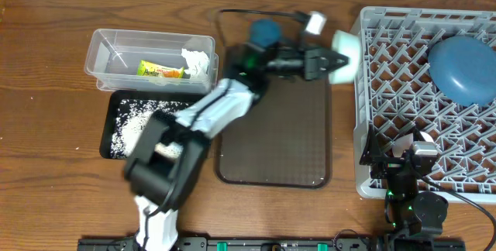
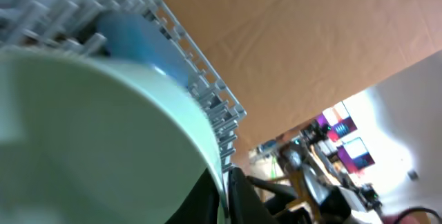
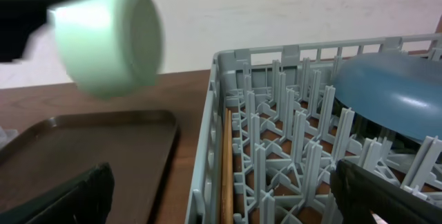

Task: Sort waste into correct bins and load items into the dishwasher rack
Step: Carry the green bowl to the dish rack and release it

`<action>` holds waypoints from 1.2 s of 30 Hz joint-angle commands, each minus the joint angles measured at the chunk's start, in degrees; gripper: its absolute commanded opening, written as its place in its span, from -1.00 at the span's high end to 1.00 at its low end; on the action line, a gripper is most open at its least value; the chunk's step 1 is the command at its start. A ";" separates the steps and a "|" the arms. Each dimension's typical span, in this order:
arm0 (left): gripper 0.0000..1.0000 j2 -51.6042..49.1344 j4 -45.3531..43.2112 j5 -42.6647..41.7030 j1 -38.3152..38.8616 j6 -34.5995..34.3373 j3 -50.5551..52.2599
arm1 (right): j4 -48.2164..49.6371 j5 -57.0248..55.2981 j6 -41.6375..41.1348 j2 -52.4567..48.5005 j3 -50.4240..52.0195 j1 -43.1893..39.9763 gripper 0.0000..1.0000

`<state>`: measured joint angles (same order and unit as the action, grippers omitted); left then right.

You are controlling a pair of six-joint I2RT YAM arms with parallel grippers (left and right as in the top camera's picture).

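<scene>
Overhead shows left hand [image 1: 332,61] pinching the pale green-white bowl [image 1: 347,48] by its rim beside the rack [image 1: 360,127]. It looks rigid, light and glossy, so probably slippery. Right hand [image 1: 404,144] is spread wide, empty.

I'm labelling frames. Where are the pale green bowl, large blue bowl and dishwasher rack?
pale green bowl [image 3: 103,41], right wrist view, outer side wall.
large blue bowl [image 1: 465,69], overhead view, middle of its surface.
dishwasher rack [image 1: 395,88], overhead view, bare lattice.

The rack [image 1: 387,96] has free room in its middle; the big blue bowl [image 1: 463,69] blocks the frame's upper right corner.
</scene>
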<state>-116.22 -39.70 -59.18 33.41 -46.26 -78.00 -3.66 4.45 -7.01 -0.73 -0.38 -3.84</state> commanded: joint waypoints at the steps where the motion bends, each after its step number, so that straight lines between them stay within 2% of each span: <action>1: 0.76 -3.91 -1.20 1.09 3.08 -1.46 -4.96 | -0.22 0.09 -0.46 0.20 0.07 -0.37 -0.99; 6: 0.77 -7.28 -3.85 3.78 6.21 -1.68 -8.57 | -0.22 0.09 -0.46 0.20 0.07 -0.37 -0.99; 11: 0.87 -7.72 -4.76 6.43 8.63 -1.64 -9.16 | -0.22 0.09 -0.46 0.20 0.07 -0.37 -0.99; 25: 0.87 -8.68 -4.17 9.84 11.93 -1.84 -9.14 | -0.22 0.09 -0.46 0.20 0.07 -0.37 -0.98; 29: 0.88 -10.47 -5.75 11.91 12.33 -6.49 -9.14 | -0.22 0.09 -0.46 0.20 0.07 -0.37 -0.98; 33: 0.87 -12.41 -11.06 13.20 12.85 -10.38 -9.16 | -0.22 0.09 -0.46 0.20 0.07 -0.37 -0.98; 36: 0.88 -12.92 -11.21 13.88 12.87 -11.52 -9.16 | -0.22 0.09 -0.46 0.20 0.07 -0.37 -0.99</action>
<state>-128.35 -50.00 -46.70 46.00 -55.13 -85.56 -3.66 4.47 -7.01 -0.73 -0.38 -3.84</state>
